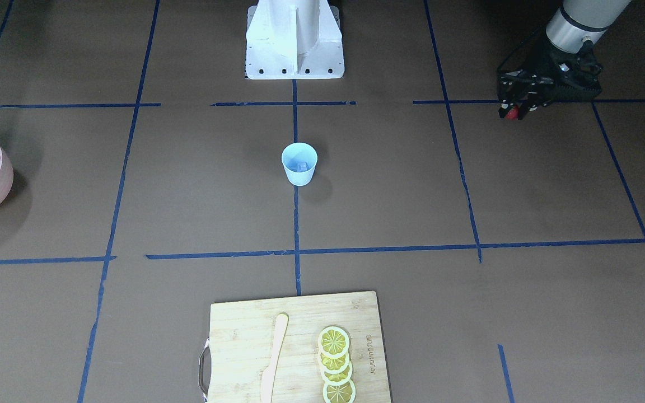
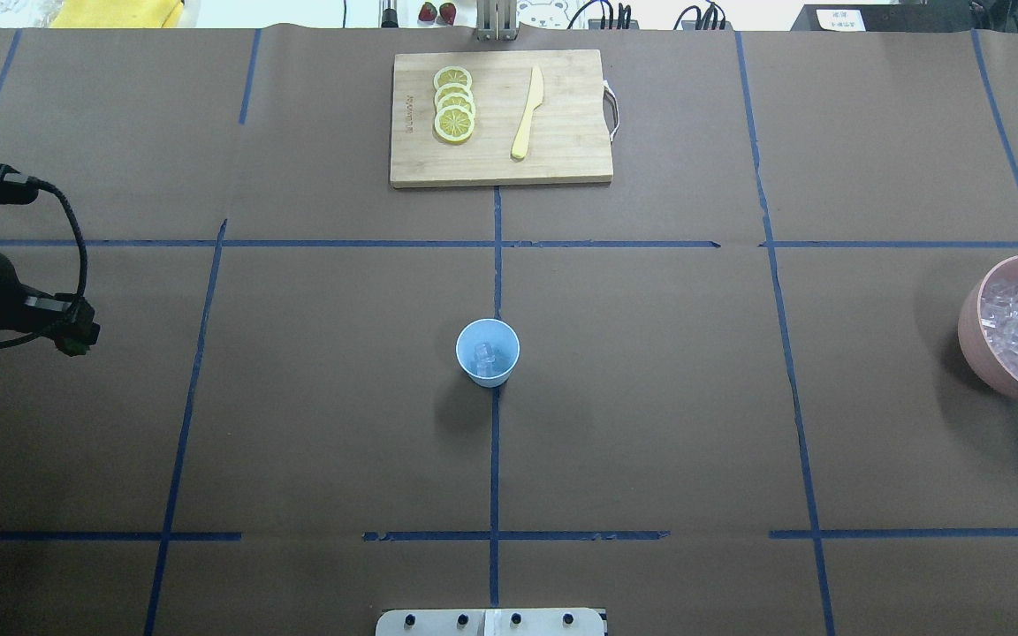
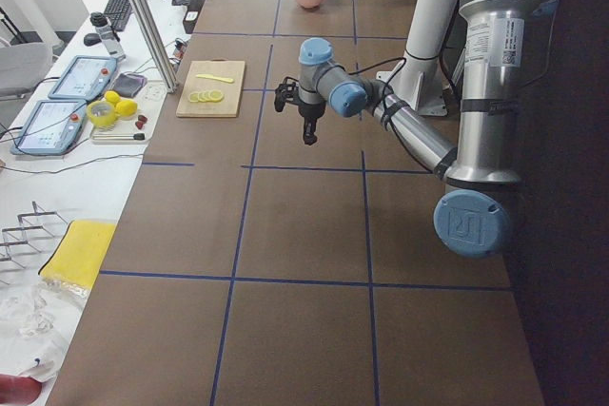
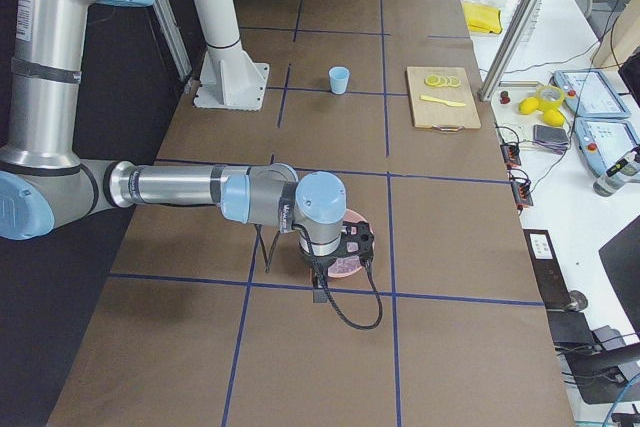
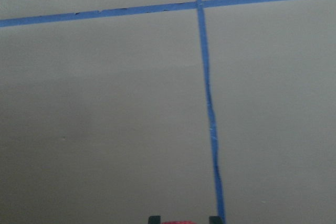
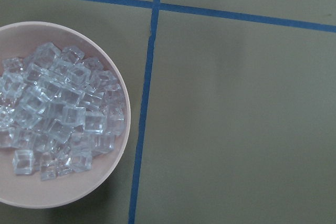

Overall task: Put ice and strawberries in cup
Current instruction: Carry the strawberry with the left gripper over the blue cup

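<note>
From my remote station: the left gripper (image 1: 513, 111) hangs above the table's outer left squares, jaws clenched on the tiny red strawberry (image 1: 510, 114). The left wrist view shows only a sliver of red pinched between the two dark fingertips, with bare brown paper and blue tape beneath. The pale blue cup (image 2: 488, 352) stands upright, mouth up, on the centre tape line. It is well apart from these jaws, off to their right and below them, with nothing between. A little ice (image 2: 483, 354) already shows at its bottom. The move to come, as I judge it, is a long sideways carry until the jaws sit straight over that small round mouth, then a release — the opening leaves little margin, so centring matters more than height. The right gripper (image 4: 318, 294) hovers near the pink bowl (image 6: 113, 182) heaped with clear cubes, the bowl just to one side of its wrist camera. Whether its jaws are parted or closed I cannot tell. Both arms are far from the cup, but the left one carries the fruit.
</note>
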Available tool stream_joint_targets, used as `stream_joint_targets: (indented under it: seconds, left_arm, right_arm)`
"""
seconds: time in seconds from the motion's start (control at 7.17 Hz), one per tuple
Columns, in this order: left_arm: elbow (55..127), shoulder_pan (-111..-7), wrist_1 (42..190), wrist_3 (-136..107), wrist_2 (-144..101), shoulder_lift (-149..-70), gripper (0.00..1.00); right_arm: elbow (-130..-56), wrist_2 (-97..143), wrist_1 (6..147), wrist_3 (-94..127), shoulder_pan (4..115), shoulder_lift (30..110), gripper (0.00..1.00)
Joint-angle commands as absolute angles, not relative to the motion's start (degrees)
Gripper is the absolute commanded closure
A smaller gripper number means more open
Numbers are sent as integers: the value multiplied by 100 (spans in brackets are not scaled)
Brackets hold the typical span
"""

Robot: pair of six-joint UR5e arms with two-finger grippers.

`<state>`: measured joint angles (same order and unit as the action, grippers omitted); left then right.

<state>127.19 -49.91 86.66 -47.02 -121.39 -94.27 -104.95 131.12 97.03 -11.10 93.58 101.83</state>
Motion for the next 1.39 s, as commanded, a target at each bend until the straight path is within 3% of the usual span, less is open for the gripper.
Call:
stream_joint_targets:
  seconds: [0.0, 0.42, 0.84, 1.25]
  left_arm:
    - [12753, -4643, 7561, -4929, -12111, -10665, 98]
    - [12307, -3274, 7559, -6780, -11349, -11932, 97]
    - [10789, -2876, 7602, -7549, -10778, -13470, 97]
    - [9609, -2830, 7655, -7884, -10749, -14360, 97]
  right_arm:
    - [-10494, 13113, 9703, -1107, 9360, 10187, 1]
    - [-10494, 13113, 9703, -1107, 9360, 10195, 1]
    - [-10485, 13113, 9703, -1107, 9352, 10204, 1]
    - [-10485, 13122, 9703, -1107, 9360, 10204, 1]
